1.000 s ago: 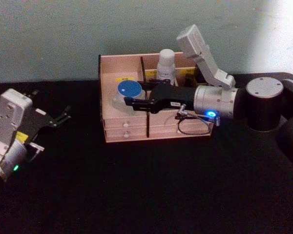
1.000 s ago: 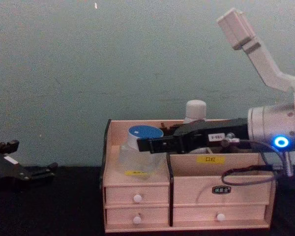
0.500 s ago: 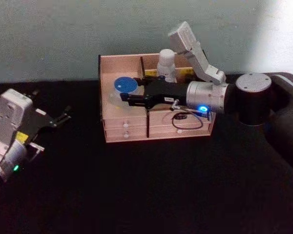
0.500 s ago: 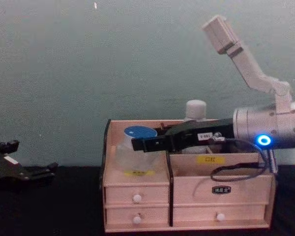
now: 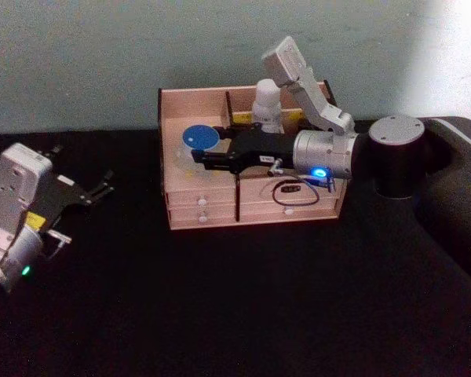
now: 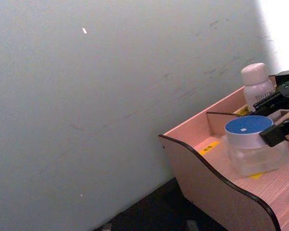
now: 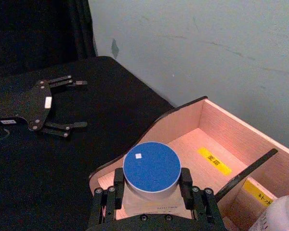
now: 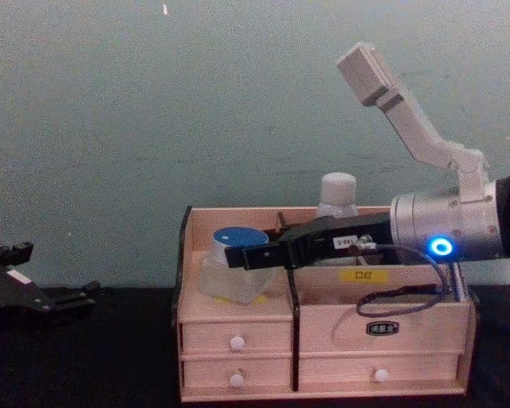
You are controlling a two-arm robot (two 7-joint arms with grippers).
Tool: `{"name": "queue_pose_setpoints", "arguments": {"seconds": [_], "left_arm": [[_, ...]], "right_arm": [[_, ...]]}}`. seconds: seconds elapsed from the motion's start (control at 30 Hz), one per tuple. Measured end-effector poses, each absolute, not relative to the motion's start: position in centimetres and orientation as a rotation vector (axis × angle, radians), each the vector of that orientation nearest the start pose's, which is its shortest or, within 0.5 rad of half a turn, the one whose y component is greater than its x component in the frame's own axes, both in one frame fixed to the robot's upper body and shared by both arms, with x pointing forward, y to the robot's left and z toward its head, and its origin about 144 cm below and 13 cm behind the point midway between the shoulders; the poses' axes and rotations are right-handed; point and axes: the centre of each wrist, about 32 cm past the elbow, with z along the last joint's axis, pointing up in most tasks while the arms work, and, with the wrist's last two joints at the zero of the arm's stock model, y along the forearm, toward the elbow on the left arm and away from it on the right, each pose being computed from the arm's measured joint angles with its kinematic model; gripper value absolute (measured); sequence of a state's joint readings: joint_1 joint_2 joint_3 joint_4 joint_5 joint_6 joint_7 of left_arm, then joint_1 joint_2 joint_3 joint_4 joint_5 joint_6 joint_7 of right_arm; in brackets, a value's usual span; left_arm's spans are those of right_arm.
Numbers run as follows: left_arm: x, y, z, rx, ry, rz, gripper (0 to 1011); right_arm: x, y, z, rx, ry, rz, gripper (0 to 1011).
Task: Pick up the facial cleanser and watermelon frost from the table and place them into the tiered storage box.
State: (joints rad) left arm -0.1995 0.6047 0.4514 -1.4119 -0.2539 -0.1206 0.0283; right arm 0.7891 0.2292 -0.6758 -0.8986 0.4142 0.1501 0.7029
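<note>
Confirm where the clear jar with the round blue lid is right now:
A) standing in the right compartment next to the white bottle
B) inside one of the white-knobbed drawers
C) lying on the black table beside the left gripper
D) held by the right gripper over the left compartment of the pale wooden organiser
D: the right gripper has its fingers on both sides of the blue-lidded clear jar above the left compartment of the pale wooden organiser.

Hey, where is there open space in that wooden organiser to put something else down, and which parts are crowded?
The tiered storage box has bare floor in its left bin, behind the blue-lidded jar toward the back wall by the yellow label. The right gripper, shut on that jar, crowds the bin's front. Past the divider, a white bottle fills the rear. The left gripper rests open on the table.
</note>
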Motion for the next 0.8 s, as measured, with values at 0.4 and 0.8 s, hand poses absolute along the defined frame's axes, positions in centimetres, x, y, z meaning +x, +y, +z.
{"name": "queue_pose_setpoints", "arguments": {"seconds": [0.4, 0.8], "left_arm": [[48.86, 30.97, 113.98, 0.304, -0.285, 1.248, 1001], [48.86, 30.97, 113.98, 0.304, -0.285, 1.248, 1001]], "right_arm": [[64.11, -18.52, 121.40, -0.296, 0.084, -0.533, 699], [64.14, -18.47, 121.32, -0.296, 0.088, -0.536, 699]]}}
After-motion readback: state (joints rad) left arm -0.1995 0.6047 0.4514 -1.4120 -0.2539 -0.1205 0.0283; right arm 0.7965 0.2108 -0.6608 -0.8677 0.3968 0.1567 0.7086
